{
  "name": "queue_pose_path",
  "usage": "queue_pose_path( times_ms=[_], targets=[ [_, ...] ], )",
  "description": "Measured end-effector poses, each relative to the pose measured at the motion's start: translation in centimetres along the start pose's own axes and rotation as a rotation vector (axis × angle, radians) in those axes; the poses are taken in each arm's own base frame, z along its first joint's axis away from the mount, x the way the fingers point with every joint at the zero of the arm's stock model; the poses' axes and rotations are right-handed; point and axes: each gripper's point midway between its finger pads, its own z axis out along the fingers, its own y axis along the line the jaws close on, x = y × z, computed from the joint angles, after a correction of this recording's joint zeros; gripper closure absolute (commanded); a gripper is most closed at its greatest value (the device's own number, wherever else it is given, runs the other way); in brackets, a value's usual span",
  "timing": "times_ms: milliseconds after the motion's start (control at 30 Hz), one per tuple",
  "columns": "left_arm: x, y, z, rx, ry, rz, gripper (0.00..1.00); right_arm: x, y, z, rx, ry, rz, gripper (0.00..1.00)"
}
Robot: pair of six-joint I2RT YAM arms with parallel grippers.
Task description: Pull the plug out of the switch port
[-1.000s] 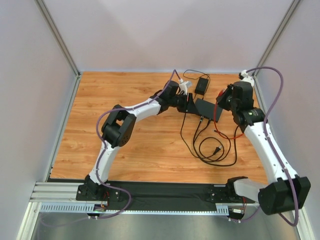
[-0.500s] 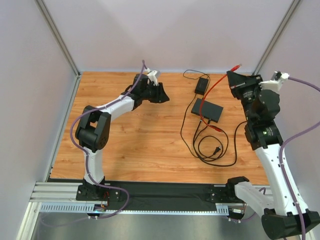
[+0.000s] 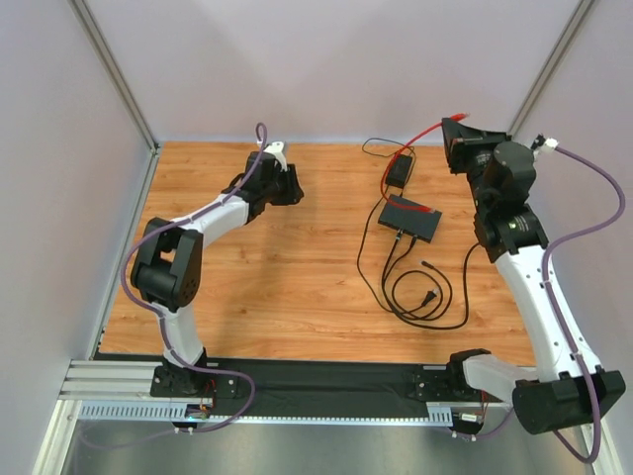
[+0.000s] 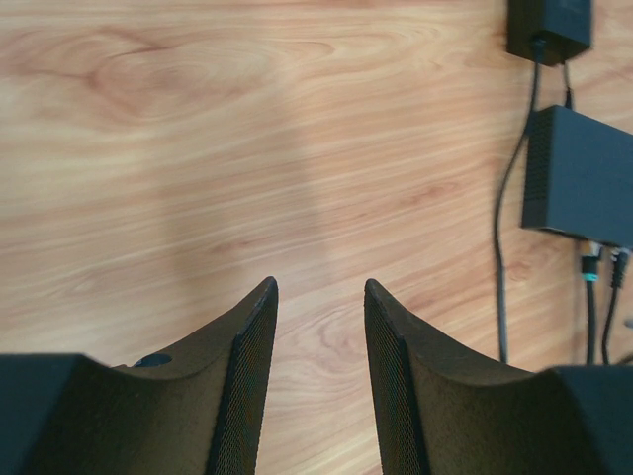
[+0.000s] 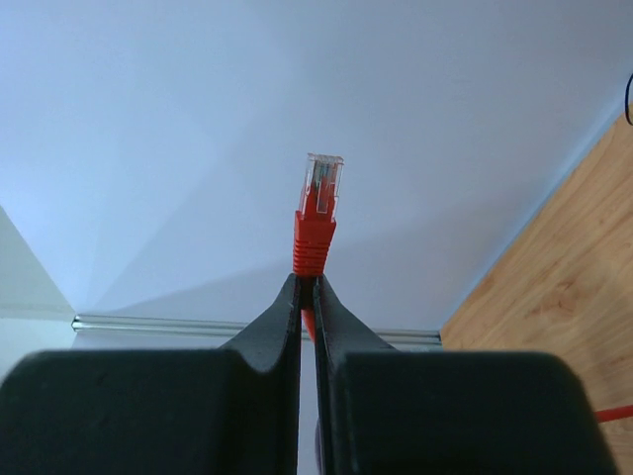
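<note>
The switch [image 3: 413, 220] is a flat black box lying on the wooden table at the right; it also shows at the right edge of the left wrist view [image 4: 584, 178]. My right gripper [image 3: 451, 133] is raised above the table's far right corner. In the right wrist view [image 5: 307, 284] it is shut on the red cable just below its plug [image 5: 319, 210], which has a clear tip and points at the wall, free of the switch. The red cable [image 3: 420, 134] hangs down toward the switch. My left gripper [image 3: 289, 188] [image 4: 318, 289] is open and empty over bare wood left of the switch.
A small black adapter brick [image 3: 400, 170] [image 4: 550, 26] lies behind the switch. Black cables [image 3: 401, 247] stay plugged into the switch's near edge and coil on the table [image 3: 427, 297]. Grey walls close in the back and both sides.
My right gripper has lifted from the switch up and back with the red plug in it. My left gripper has swung left, away from the switch.
</note>
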Motion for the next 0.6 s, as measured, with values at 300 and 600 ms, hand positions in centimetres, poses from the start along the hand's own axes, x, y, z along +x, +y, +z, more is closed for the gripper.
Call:
queue_pose_path(
  times_ms=[300, 600],
  targets=[
    [-3.0, 5.7, -7.5, -0.284, -0.194, -0.031, 0.46, 7.8, -3.6, 3.3, 0.141, 0.19, 0.053, 1.0],
    [-4.8, 11.0, -12.6, -0.522, -0.352, -0.073, 0.45, 19.8, -11.6, 8.5, 0.374, 0.388, 0.113, 1.0]
  ],
)
